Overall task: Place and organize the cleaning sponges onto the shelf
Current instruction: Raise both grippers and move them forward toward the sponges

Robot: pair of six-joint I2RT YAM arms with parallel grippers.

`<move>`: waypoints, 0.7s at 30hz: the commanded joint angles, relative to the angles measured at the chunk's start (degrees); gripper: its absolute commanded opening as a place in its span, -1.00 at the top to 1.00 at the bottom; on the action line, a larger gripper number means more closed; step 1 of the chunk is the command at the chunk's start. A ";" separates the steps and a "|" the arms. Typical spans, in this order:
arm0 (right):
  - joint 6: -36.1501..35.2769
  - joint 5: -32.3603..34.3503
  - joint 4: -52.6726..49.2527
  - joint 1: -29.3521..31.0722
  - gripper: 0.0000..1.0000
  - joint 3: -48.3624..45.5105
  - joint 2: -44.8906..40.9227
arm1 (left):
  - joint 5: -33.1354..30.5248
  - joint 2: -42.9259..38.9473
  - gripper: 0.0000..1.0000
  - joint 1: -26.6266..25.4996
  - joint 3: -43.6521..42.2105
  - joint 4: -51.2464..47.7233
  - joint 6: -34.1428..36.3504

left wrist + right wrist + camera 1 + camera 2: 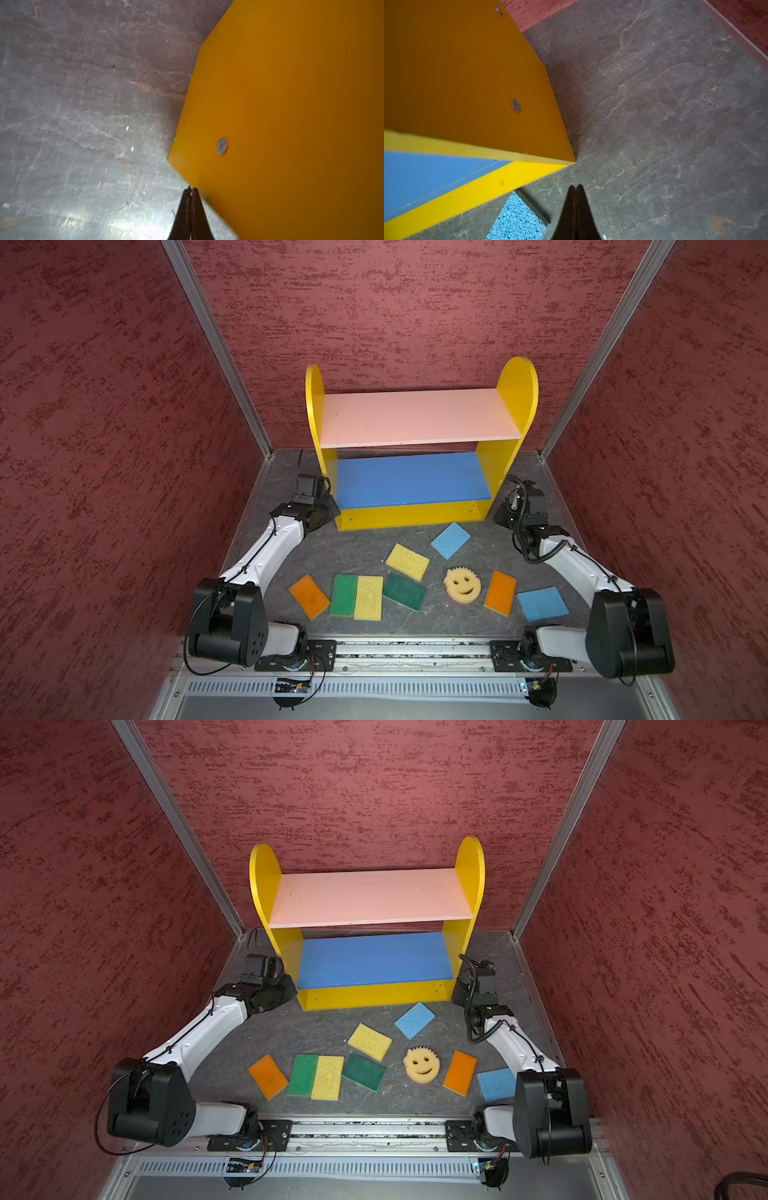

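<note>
Picking has not started: all nine sponges [407,561] lie on the counter [365,543] at lower centre of both top views, below the bare shelf [415,416]. The left end effector [191,189] and right end effector [576,187] are closed and empty beside the shelf's base. Next, I judge, both must stay closed and push the shelf back to straighten it.

A grey marbled tabletop [374,543] sits enclosed by red textured walls [104,406] and aluminium corner posts [216,344].
</note>
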 commanded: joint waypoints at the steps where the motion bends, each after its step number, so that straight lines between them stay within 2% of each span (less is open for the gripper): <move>1: 0.53 -1.80 2.12 0.32 1.00 3.59 2.57 | -1.17 3.58 1.00 -0.35 3.60 2.52 1.60; 12: 1.53 -3.41 3.00 0.32 1.00 10.00 11.06 | -0.25 13.93 1.00 -2.40 12.50 3.58 2.39; 17: 2.31 -4.35 3.98 1.03 1.00 7.96 8.92 | -0.32 13.94 1.00 -4.30 14.07 1.89 3.65; 21: 0.11 -0.37 3.96 5.63 1.00 4.16 2.36 | -2.95 9.39 1.00 -5.66 11.48 1.04 4.81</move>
